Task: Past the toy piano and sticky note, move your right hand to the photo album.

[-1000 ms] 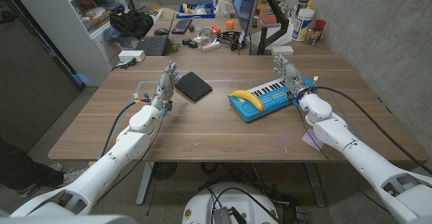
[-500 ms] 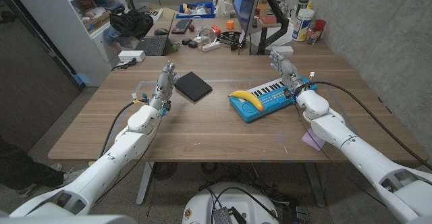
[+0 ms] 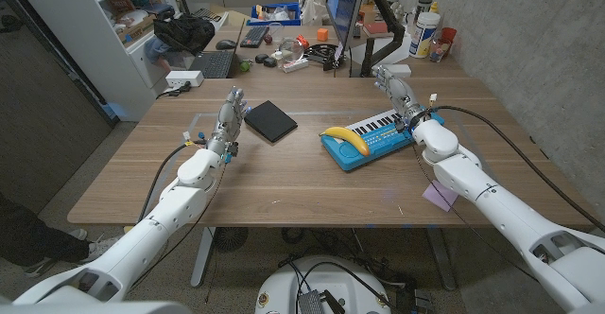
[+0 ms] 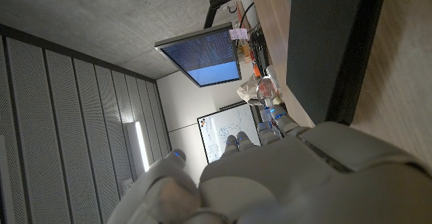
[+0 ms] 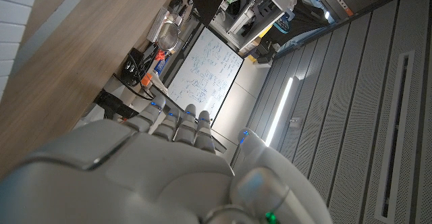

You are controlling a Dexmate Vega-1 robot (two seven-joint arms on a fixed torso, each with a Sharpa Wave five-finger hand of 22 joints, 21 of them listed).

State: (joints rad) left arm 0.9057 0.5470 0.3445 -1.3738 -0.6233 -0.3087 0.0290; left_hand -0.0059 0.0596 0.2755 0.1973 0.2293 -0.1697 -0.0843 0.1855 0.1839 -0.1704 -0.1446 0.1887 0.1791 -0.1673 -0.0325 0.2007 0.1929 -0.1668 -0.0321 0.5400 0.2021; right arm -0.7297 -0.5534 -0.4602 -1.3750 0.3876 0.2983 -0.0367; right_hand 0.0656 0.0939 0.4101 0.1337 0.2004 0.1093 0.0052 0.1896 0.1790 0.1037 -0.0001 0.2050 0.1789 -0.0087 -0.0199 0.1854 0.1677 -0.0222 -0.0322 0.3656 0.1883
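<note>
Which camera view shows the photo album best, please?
The head view: the whole dark photo album lies on the table beside the left hand. The left wrist view gives only a dark, cropped slab of it above that hand. The right wrist view shows table wood, not the album.

Both arms are clad in smooth white rounded shells, thick segments joined by bulbous elbow and wrist housings. A black cable runs in a loose loop outside each forearm up to the wrist. The left robot hand [image 3: 230, 113] and the right robot hand [image 3: 393, 89] are grey and metallic, slim-fingered, with small blue fittings and a touch of yellow at the wrists. Up close, the hand backs are pale grey moulded plates with tiny blue lights at the knuckles.
</note>
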